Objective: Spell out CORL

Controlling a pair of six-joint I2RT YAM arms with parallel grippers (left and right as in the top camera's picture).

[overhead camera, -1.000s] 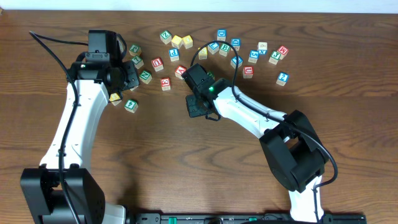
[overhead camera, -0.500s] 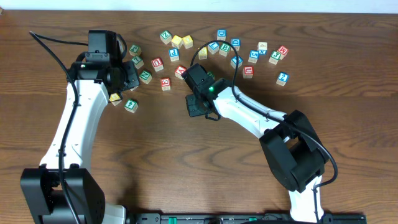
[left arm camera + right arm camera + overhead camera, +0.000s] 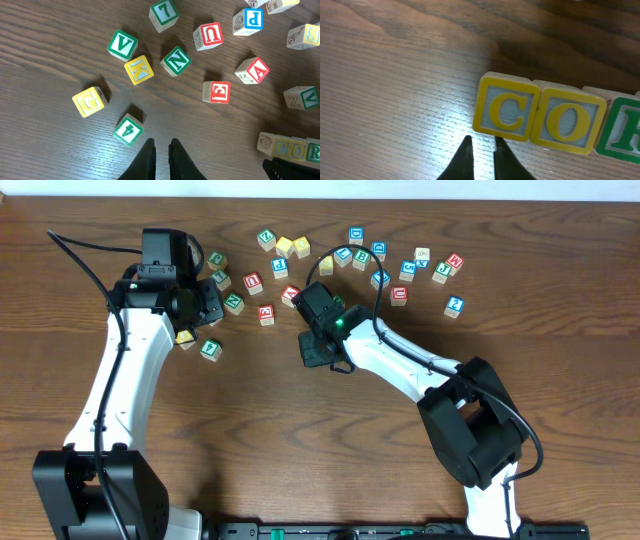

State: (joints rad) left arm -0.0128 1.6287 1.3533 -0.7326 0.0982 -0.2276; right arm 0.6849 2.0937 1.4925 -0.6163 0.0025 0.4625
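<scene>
The C cube [image 3: 507, 107], O cube [image 3: 567, 120] and R cube [image 3: 620, 131] lie side by side, touching, in one row on the worktop [image 3: 300, 460], reading C, O, R from left to right in the right wrist view. Past the R the frame edge cuts the row off. The right tool [image 3: 482, 150] sits just near of the C cube's left corner. Its fingers are close, with a slim gap and nothing between them, and I cannot tell whether they are fully together.

Against the overhead picture a second ago, nothing has shifted: both arms and every loose cube lie where they did.

In the overhead view the right arm's wrist [image 3: 322, 320] covers the row, at mid-worktop. Only the wrist views show the row: the right one close up, the left one as three small cubes in its near right corner. The left wrist view also shows the left tool [image 3: 161, 150] drawn together on nothing above bare wood. The green 4 cube [image 3: 128, 130] is just to its far left, and the yellow G cube [image 3: 90, 101] is further left.
</scene>
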